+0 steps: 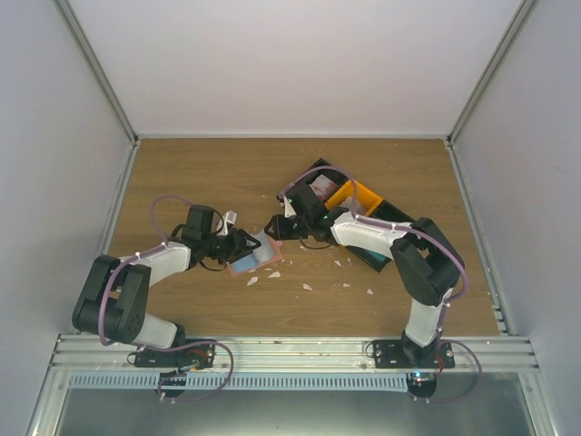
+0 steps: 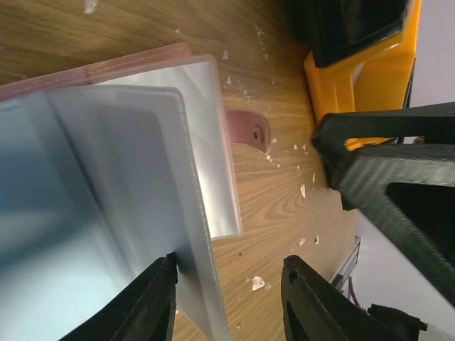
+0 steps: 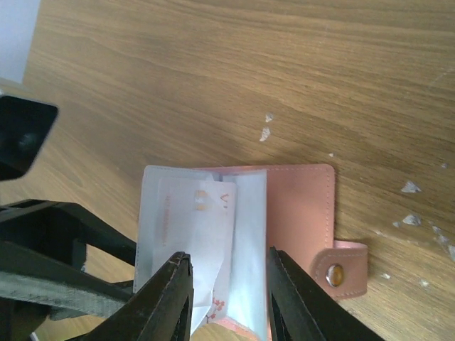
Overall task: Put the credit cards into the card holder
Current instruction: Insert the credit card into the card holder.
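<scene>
The card holder (image 1: 257, 257) lies open on the worktop, about midway between the far and near edges and a little left of the middle. Its salmon-pink cover (image 3: 302, 213) lies flat on the wood, with the snap strap (image 3: 341, 270) sticking out on one side. The clear pocket leaves (image 2: 142, 177) stand fanned up from it.

The left gripper (image 2: 229, 264) comes in low from the left edge side. Its jaws are apart, and one leaf edge lies against one finger (image 2: 153, 302) only.

The right gripper (image 3: 229, 256) reaches in from the right. A white credit card (image 3: 195, 234) with orange-red print lies in or on the leaves, its end between the jaws. Whether they clamp it I cannot tell. The print is too small to read, and no brand shows.

An orange bin (image 1: 354, 195) and a black bin (image 1: 381, 250) sit toward the far right part of the worktop. White scraps (image 1: 307, 287) are scattered toward the near edge
</scene>
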